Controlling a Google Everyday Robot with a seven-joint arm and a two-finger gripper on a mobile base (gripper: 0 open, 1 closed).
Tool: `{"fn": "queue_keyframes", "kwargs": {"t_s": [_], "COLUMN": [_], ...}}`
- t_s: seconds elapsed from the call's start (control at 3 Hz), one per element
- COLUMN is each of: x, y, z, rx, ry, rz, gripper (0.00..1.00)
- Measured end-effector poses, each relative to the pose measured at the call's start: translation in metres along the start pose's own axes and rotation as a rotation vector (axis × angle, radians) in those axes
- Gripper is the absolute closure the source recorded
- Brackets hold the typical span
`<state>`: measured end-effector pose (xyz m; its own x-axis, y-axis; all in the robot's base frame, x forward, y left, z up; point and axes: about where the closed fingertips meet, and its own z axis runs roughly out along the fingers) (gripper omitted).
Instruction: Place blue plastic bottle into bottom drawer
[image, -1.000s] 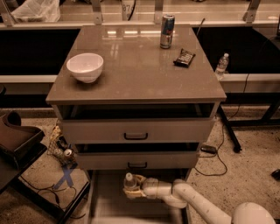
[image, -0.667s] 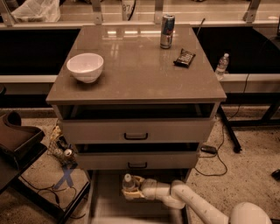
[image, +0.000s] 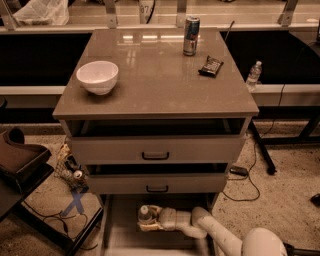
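- Speckled floor (image: 285, 170) all round, dark shelving behind, and in the middle a brown desk (image: 165, 100) over three pale drawers
- On the desk at left, a white bowl (image: 97, 76)
- At the far edge of the desk, an upright can (image: 190, 35), with a dark packet (image: 210, 65) lying just right of it and nearer the camera, both well apart from the bowl
- Beyond the desk's right edge, on a ledge, a small far bottle (image: 254, 74)
- Under the desk, top drawer (image: 200, 149) and middle drawer (image: 200, 182), each with a black handle and each open a little
- At floor level, bottom drawer (image: 116, 231) drawn far out, its pale base bare at left
- Over the middle of the bottom drawer, the bottle (image: 145, 214), white cap up; cannot tell whether resting on the base
- Low in the bottom drawer, just below the middle drawer's front, jaws closed round the lower part of the bottle
- From lower right, a pale arm (image: 212, 232) reaching in level with the jaws
- Left of the drawers, a basket (image: 67, 167) of small items and a blue tape cross (image: 76, 200) on the floor
- Right of the drawers, a black cable (image: 252, 182) looping over the floor
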<state>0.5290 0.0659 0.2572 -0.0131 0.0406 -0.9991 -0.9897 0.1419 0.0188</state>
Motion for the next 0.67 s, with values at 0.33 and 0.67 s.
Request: {"fn": "queue_keyframes", "kwargs": {"t_s": [0.33, 0.67], "x": [0.0065, 0.014], "y": [0.0046, 0.01], "z": [0.0048, 0.0126], "rx": [-0.035, -0.07], "ry": [0.017, 0.061], "rz": [-0.028, -0.043], "gripper": [1.0, 1.0]}}
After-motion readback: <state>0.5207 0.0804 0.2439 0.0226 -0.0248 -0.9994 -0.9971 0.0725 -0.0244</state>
